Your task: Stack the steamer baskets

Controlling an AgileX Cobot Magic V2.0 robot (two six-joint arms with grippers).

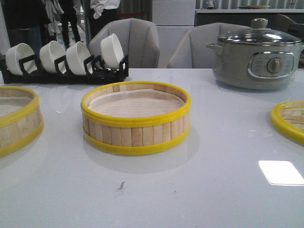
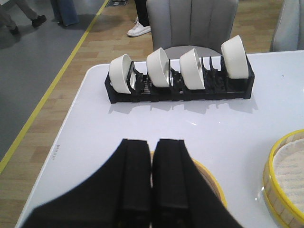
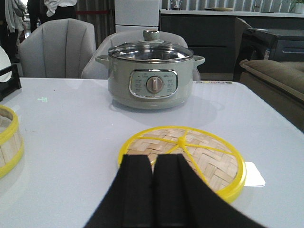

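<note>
White table (image 1: 213,142): two steamer baskets (image 1: 136,118) (image 1: 16,118) apart; left fingers (image 2: 137,180), right fingers (image 3: 137,185) together, empty.

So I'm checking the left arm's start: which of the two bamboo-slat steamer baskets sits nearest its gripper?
The yellow-rimmed bamboo-slat basket at the table's left edge: the shut left gripper hangs right over it, while the centre basket sits apart.
</note>
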